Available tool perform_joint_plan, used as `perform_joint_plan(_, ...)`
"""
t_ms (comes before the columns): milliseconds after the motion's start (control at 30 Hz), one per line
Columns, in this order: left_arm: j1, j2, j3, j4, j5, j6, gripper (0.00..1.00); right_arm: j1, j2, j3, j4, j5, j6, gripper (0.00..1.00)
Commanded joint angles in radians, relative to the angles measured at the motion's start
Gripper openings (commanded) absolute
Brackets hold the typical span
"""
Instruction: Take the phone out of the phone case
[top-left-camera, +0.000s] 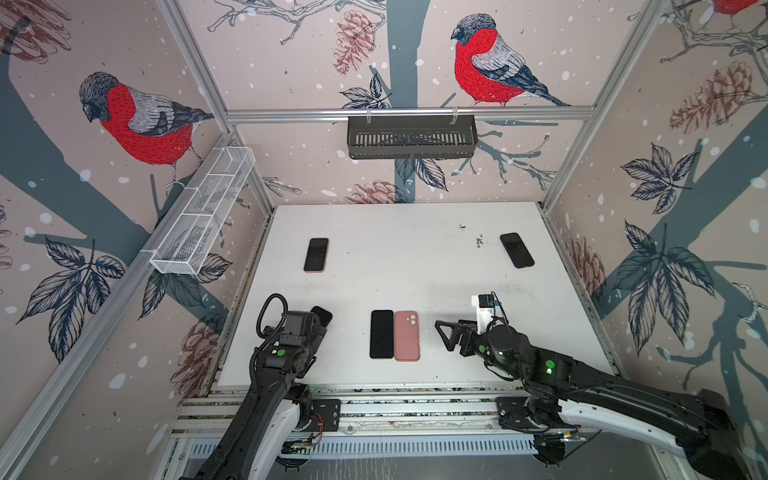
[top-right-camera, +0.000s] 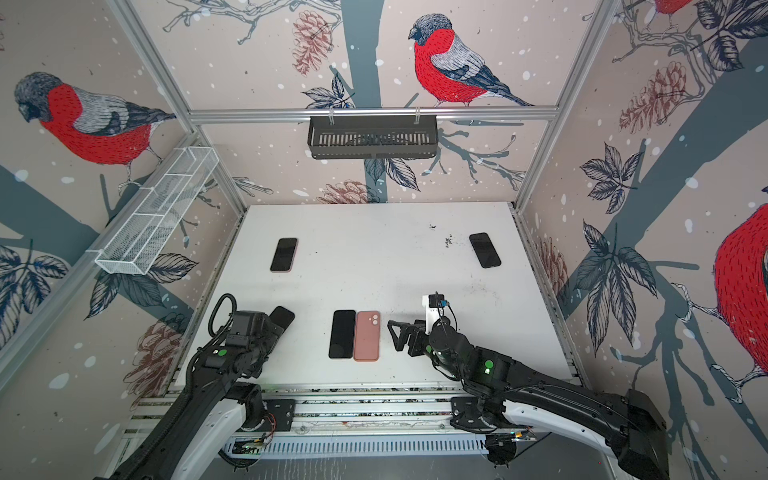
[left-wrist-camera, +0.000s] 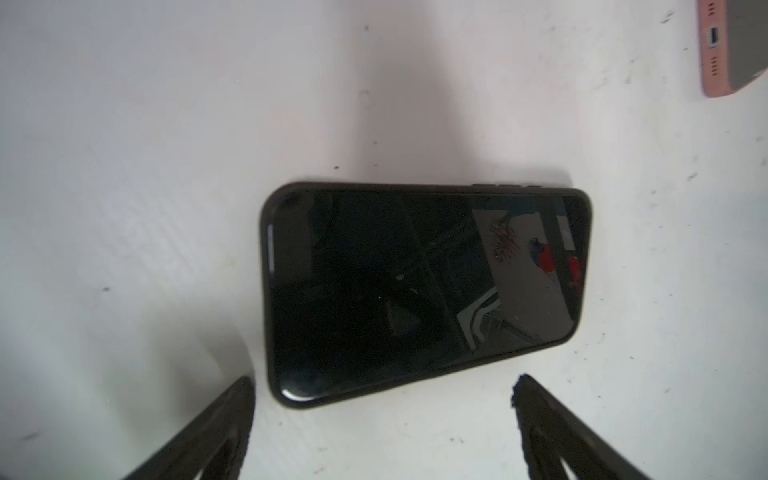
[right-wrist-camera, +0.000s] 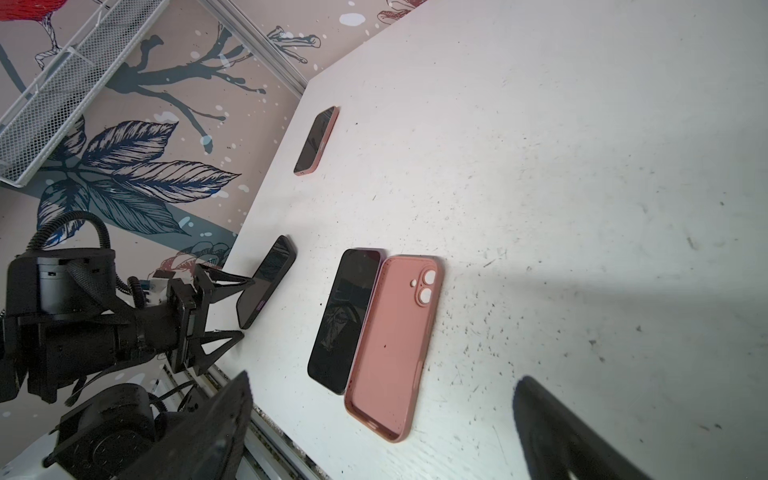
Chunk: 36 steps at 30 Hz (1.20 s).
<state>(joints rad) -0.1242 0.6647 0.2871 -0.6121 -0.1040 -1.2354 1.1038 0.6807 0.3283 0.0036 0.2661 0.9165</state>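
From above, my left arm's wrist covers most of the dark-cased phone (left-wrist-camera: 415, 282); its far end pokes out in both top views. The left gripper (left-wrist-camera: 382, 380) hangs low over it, angled down toward the table (top-left-camera: 415, 257). Its jaws are spread wide and nothing is held. I can't tell whether a fingertip touches the phone's edge. The phone lies flat, screen up and dark, with a thick black rim around the glass.

Farther back on the left, a phone in a pink case (top-left-camera: 316, 254) lies screen up. At the front centre, a bare black phone (top-left-camera: 381, 333) lies screen up, side by side with an empty pink case (top-left-camera: 407, 336) that has its hollow side up and camera cutouts showing.

Just right of that pair, the right gripper (top-left-camera: 441, 336) points leftward at them, low and nearly level, with its jaws fully apart and empty. Far back on the right lies another dark phone (top-left-camera: 516, 250); I can't make out whether it has a case.
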Motion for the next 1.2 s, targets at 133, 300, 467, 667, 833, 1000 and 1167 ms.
perform_joint_plan(133,-0.006,-0.011,-0.094,0.179,0.155,0.02,0.96,-0.002,0.002,-0.012,0.04,-0.004,0.015,0.99)
perform_joint_plan(300,-0.016,0.02,-0.095,0.279,0.15,0.072,0.96,-0.002,-0.004,-0.039,0.062,-0.001,0.024,0.99)
perform_joint_plan(467,-0.038,0.103,-0.074,0.434,0.148,0.153,0.96,-0.003,0.017,-0.048,0.072,-0.002,0.026,0.99)
perform_joint_plan(667,-0.043,0.193,0.052,0.379,0.057,0.345,0.96,-0.004,0.032,-0.054,0.078,-0.007,0.032,0.99)
perform_joint_plan(833,-0.083,0.195,0.088,0.332,0.033,0.397,0.96,-0.003,0.033,-0.058,0.084,-0.008,0.04,0.99)
perform_joint_plan(1000,-0.1,0.213,0.169,0.23,-0.057,0.493,0.96,-0.003,0.035,-0.057,0.083,-0.012,0.044,0.99)
perform_joint_plan(1167,-0.1,0.256,0.235,0.268,-0.046,0.656,0.96,-0.004,0.045,-0.06,0.104,-0.019,0.045,0.99)
